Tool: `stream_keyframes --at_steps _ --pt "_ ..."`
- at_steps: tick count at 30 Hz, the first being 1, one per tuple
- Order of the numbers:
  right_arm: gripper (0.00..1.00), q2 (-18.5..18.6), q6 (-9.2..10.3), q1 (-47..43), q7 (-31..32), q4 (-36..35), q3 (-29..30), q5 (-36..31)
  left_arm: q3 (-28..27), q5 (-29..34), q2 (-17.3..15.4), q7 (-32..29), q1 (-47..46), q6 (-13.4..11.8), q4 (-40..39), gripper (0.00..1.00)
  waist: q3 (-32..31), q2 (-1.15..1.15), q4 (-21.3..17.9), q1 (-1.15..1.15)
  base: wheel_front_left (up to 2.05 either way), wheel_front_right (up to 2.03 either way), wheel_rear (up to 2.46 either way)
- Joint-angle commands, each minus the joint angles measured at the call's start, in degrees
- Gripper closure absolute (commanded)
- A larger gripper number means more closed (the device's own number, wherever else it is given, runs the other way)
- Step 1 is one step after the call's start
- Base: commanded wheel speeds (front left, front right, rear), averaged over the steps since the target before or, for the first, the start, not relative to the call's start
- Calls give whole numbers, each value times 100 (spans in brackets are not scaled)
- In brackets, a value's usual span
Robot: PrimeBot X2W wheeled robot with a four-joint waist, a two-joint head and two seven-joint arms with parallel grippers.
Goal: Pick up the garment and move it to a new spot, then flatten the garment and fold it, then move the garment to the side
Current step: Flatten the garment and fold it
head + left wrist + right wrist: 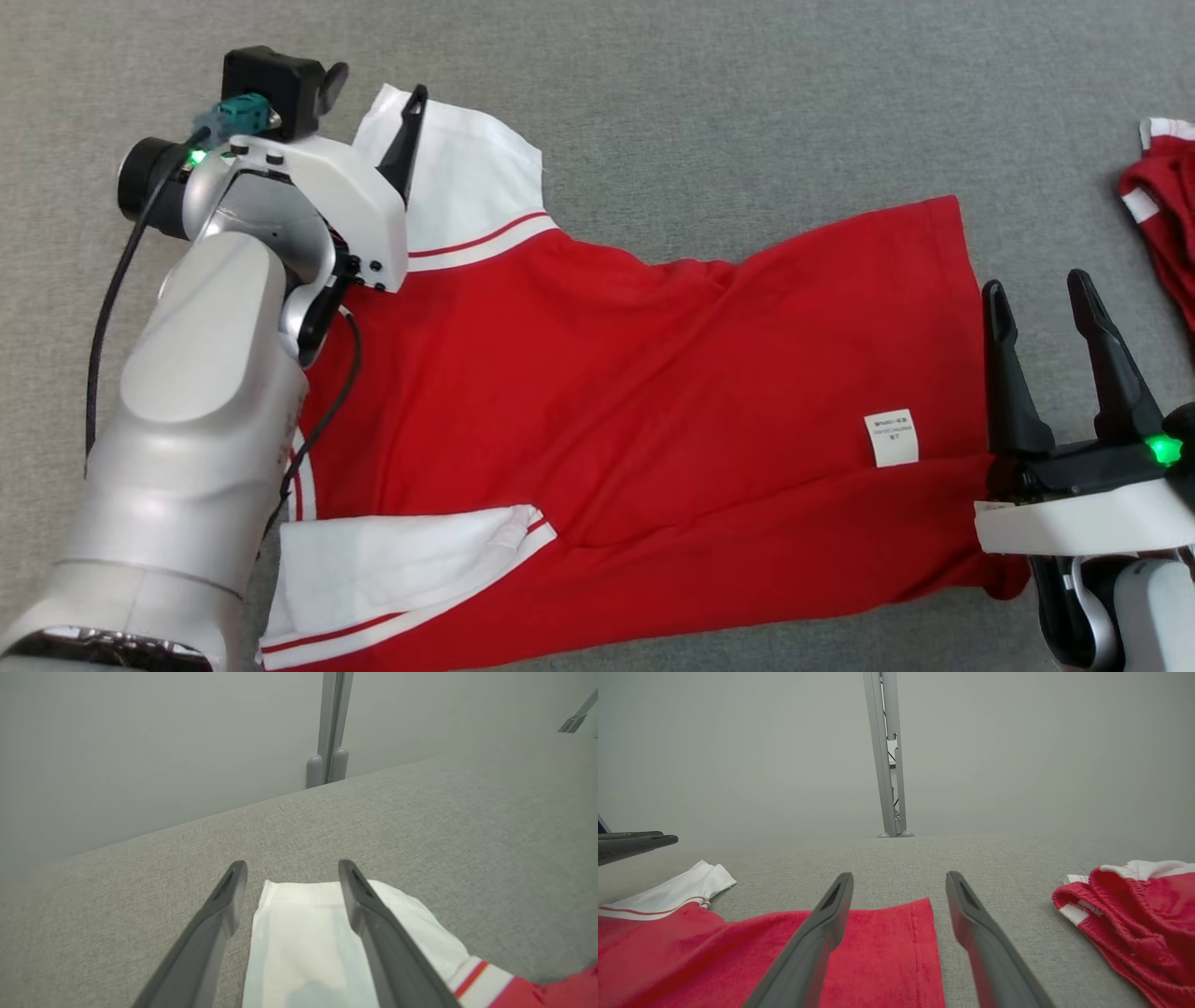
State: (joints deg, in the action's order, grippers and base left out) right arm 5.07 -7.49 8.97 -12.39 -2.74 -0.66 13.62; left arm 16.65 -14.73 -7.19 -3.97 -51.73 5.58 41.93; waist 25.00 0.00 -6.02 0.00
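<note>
Garment of red knit cloth with white sleeves (pixel 653 392), spread flat on a grey woven fabric surface (pixel 700 93); both grippers are held wide, with nothing gripped.
The left gripper (pixel 292 867) is poised over the far white sleeve (pixel 467 177), fingers parted to either side of its cuff. The right gripper (pixel 1038 285) is set just beside the hem. A crumpled red-and-white cloth (pixel 1162 215) is seen well apart at the right.
</note>
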Motion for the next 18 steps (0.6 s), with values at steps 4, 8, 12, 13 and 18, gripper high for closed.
stream_keyframes --at_steps 4,8,12,13,18 --pt "0 -7 -1 138 -81 60 -11 52 -1 -13 -135 -145 -486 27 963 0 161 0 -257 0 0 0 0" --pt "0 4 -1 193 -96 95 -6 89 -13 -104 -174 -249 -705 64 1632 0 214 0 -346 0 0 0 0" --pt "0 61 -1 279 -102 173 8 180 10 -192 -172 -224 -788 102 2100 100 259 0 -390 0 0 0 0" --pt "0 88 -1 321 -94 205 21 207 22 -198 -160 -166 -815 112 2164 100 264 0 -388 0 0 0 0" --pt "0 299 -1 582 -2 437 152 375 72 -199 -105 308 -1028 135 2218 100 245 0 -297 0 0 0 0"
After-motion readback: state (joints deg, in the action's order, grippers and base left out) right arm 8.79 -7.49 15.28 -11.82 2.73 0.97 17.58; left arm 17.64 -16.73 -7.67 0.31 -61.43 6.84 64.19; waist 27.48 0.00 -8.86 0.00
